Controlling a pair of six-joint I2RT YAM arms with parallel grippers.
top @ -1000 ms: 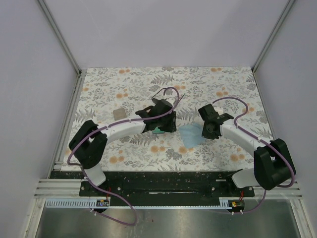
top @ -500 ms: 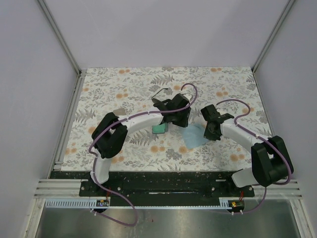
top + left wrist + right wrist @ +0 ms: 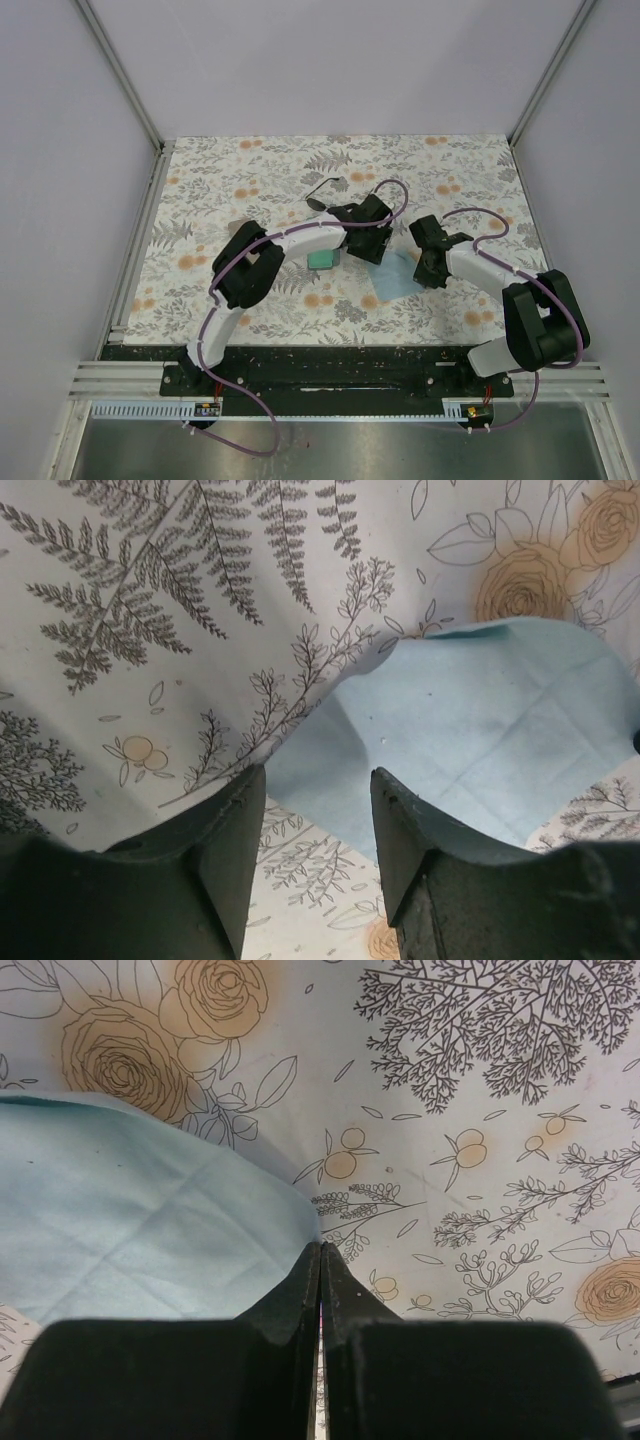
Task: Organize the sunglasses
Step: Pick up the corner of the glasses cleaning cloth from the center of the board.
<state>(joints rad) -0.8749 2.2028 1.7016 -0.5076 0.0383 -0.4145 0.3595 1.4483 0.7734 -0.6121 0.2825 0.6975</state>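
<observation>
Sunglasses (image 3: 325,189): one thin black wire-framed pair lies on the patterned tabletop (image 3: 220,180), toward the far side, just beyond the left arm's wrist. Neither hand touches it, and no second pair shows.
Case (image 3: 322,261): teal, lying just this side of the left forearm and partly under it, near the glasses but apart from them.
Left hand (image 3: 315,825): open and empty, its two fingers (image 3: 230,830) spread either side of the cloth's near corner and hovering over it. That looks like lining up to take the corner.
Cloth (image 3: 480,730): light blue, spread on the tabletop between the two hands, with fold creases across it and one edge a little raised.
Right hand (image 3: 320,1255): closed, tips together right at the cloth's opposite edge. Whether it nips the fabric or only rests beside it cannot be told. It probably steadies that side so the cloth won't slide.
Step in hand: most likely handling the cloth first, with the glasses not yet picked up.
</observation>
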